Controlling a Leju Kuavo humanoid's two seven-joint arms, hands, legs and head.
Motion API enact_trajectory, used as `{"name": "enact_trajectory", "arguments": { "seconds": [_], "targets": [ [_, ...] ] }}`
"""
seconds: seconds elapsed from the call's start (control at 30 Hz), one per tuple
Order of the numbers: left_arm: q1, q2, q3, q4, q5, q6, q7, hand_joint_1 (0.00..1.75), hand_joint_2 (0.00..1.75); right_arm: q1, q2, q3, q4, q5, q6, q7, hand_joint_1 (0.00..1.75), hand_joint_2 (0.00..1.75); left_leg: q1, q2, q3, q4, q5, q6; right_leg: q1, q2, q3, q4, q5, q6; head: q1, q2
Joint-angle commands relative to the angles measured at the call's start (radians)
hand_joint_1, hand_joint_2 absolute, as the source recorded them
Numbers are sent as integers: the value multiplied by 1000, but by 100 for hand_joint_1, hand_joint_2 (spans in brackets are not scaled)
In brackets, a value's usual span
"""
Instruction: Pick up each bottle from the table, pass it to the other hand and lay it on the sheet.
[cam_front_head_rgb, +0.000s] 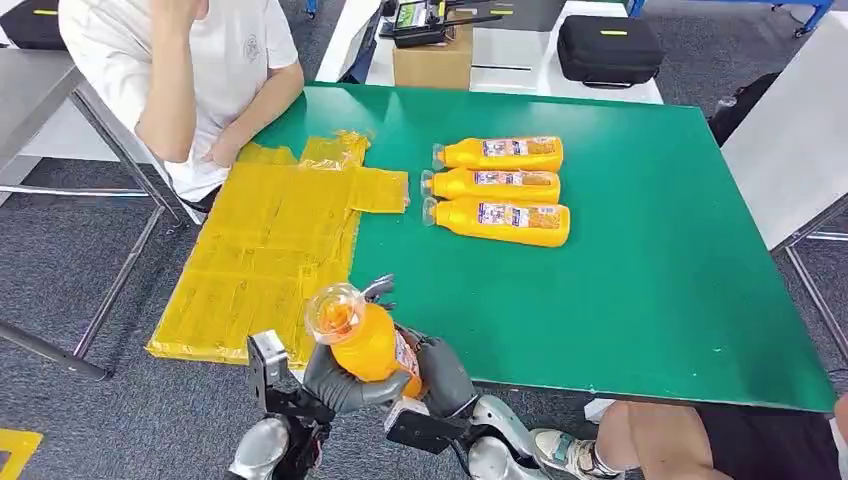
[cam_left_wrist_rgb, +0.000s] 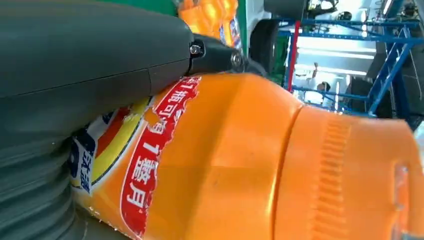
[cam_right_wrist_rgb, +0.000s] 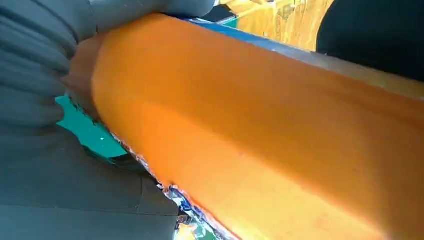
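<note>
Head view: orange bottle (cam_front_head_rgb: 362, 340) gripped by left hand (cam_front_head_rgb: 335, 382) and right hand (cam_front_head_rgb: 440, 372) together at worktop (cam_front_head_rgb: 640, 300) edge, beside yellow sheet (cam_front_head_rgb: 265, 250).

Left wrist: full, probably heavy; glossy label, likely slippery.

Right wrist: fingers wrapped round the stiff body, best hold.

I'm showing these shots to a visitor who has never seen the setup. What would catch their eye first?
Probably the orange bottle raised at the table's near edge, with the left hand and the right hand both around it. Next, three more bottles lying in a row on the green table, beside the yellow sheet where a person leans.
</note>
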Motion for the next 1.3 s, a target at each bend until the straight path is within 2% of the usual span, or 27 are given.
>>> {"name": "enact_trajectory", "arguments": {
  "seconds": [0.03,0.07,0.2,0.43,0.63,0.7,0.77,0.87,0.97,1.07,1.3],
  "targets": [
    [-45,52,-112,123,154,-213,-8,175,175,-45,28,86,74,-35,4,-32,0,175,0,1,4,-1,-1,-1,0,0,3,-1,-1,-1,0,0],
    [-43,52,-112,121,167,-224,-11,175,175,-41,31,82,71,-36,-3,-32,0,0,0,2,5,-1,-2,-1,0,1,4,0,-2,-2,0,0],
    [-32,46,-77,99,261,-241,5,175,175,-9,27,70,34,-32,-50,-48,0,0,0,1,6,-1,-2,-1,1,0,6,0,-2,-2,0,0],
    [-35,48,50,69,265,-102,48,175,175,107,-6,-39,-175,-98,-152,-98,0,0,0,-1,2,0,-1,-1,0,-1,2,0,-1,-1,0,0],
    [-56,96,119,-7,5,105,32,175,175,196,-22,-183,-337,-143,-256,-166,0,0,0,-1,3,0,-1,-1,0,-2,4,0,-2,-2,1,0],
    [-52,124,138,-42,-168,228,19,175,175,220,-23,-233,-389,-158,-280,-184,0,0,1,1,3,0,-2,-2,1,-1,2,1,-2,-2,0,0],
    [-43,134,160,-61,-218,243,30,175,175,235,-27,-256,-425,-164,-278,-192,0,0,0,-2,0,0,0,-1,0,-3,0,0,-1,-1,1,0],
    [-39,171,152,-82,-521,417,57,175,175,260,-24,-294,-474,-163,-298,-201,0,0,1,1,5,0,-2,-1,1,-1,4,0,-2,-3,0,0],
    [-34,190,195,-99,-583,401,79,175,175,283,-35,-315,-511,-164,-299,-202,0,0,1,0,4,0,-2,-1,1,-3,4,1,-3,-3,0,0],
    [-55,201,203,-83,-722,456,88,175,175,293,-39,-305,-512,-169,-295,-202,0,0,1,-1,5,-1,-2,-1,1,-2,4,-1,-2,-3,0,0],
    [-62,203,192,-75,-760,472,96,175,175,291,-37,-296,-509,-169,-296,-202,0,0,1,-1,3,0,-1,-1,1,-3,2,-1,-2,-3,0,0]
  ]
}}
